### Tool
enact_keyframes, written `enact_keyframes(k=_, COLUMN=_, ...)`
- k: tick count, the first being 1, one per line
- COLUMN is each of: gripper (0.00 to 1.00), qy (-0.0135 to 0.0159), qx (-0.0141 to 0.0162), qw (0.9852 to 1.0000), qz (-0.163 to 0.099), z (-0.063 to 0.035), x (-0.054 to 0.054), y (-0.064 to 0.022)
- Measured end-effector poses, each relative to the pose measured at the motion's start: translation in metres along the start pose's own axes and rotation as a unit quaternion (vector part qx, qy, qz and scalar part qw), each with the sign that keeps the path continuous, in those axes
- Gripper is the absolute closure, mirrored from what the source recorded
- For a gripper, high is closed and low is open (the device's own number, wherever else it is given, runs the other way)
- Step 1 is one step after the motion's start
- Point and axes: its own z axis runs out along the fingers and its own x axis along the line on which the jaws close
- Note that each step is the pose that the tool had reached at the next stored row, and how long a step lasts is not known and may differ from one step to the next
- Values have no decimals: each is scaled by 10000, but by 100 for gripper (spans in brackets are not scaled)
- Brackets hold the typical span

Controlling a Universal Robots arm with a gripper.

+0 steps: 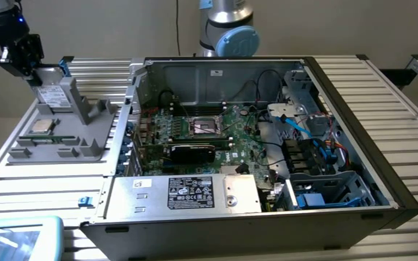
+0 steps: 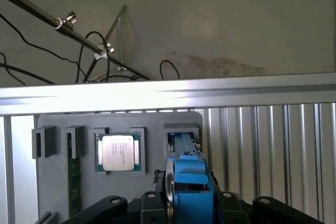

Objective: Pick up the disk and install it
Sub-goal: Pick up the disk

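The jaws straddle the upright disk (image 2: 188, 184), its blue edge between them; whether they grip it I cannot tell. The disk stands in the grey holder (image 1: 85, 144), with a processor (image 1: 42, 126) at its seven o'clock in the exterior view. The open computer case (image 1: 354, 125) sits at the holder's three o'clock on the table (image 1: 35, 185).

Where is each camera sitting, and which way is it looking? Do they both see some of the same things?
Exterior view: sits off the arm, up high, looking down on the table, the open computer case and the grey holder; the arm and gripper show.
Wrist view: rides on the wrist, looking past the gripper's black body onto the holder, with the floor and cables beyond.
Both share: the disk in its blue carrier, standing in the holder at the gripper, and the processor chip beside it.
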Motion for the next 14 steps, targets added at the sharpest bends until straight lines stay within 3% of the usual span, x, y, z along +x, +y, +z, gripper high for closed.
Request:
enact_keyframes(k=7, gripper=63, qy=-2, qx=6, qw=10000, qz=0, z=-53, x=0, y=1)
enact_keyframes(k=14, gripper=63, qy=-4, qx=14, qw=10000, qz=0, z=-202, x=3, y=2)
